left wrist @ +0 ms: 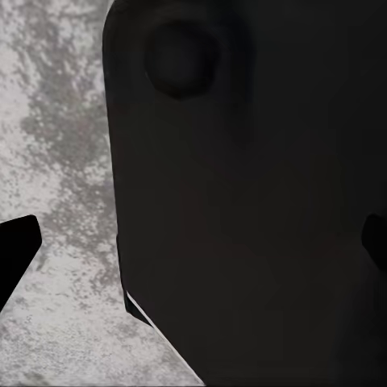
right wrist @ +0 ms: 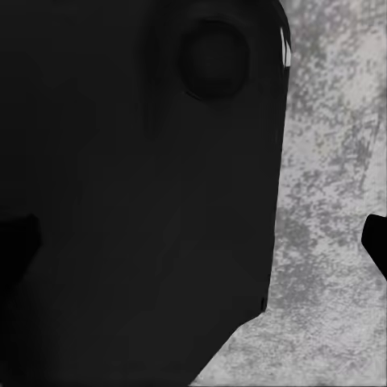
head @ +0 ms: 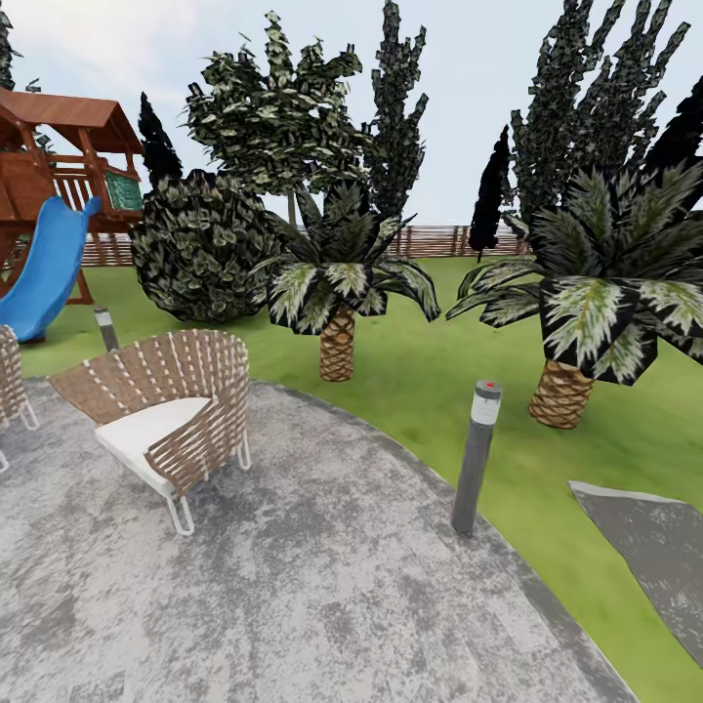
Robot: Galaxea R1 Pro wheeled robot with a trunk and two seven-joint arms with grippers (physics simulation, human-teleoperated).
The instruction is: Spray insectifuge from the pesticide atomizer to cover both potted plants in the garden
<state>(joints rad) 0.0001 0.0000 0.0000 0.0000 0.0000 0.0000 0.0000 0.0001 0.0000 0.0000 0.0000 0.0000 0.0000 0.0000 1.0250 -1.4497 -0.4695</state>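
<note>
A round grey mottled stone patio [head: 322,586] is filling the lower part of the head view, curving away into a bright green lawn [head: 420,381]. A woven brown wicker armchair with a white seat cushion and thin white metal legs [head: 166,415] is standing on the patio at the left, and the edge of a second wicker chair [head: 10,376] is showing beside it at the frame's left border. A slim grey bollard lamp with a pale top band [head: 475,456] is standing upright at the patio's rim, and a smaller grey post [head: 105,328] is rising behind the armchair.

On the lawn, two short palms with scaly brown trunks are growing well apart, one near the middle [head: 337,283] and one at the right [head: 586,303]. A round dark leafy bush [head: 200,249] is sitting just left of the middle palm. A wooden play tower with a blue slide [head: 49,264] is standing at the far left, with a slatted wooden fence [head: 439,241] and tall dark trees [head: 586,107] behind. A flat grey stone paver [head: 654,557] is lying in the grass at the lower right.

The left gripper [left wrist: 193,242] and the right gripper [right wrist: 197,238] are each hanging over the mottled patio surface, with a large dark robot body part [left wrist: 250,201] blocking most of each wrist view. Only dark finger edges [left wrist: 16,250] are showing at the sides, probably spread apart and gripping nothing, though I cannot tell for certain.
</note>
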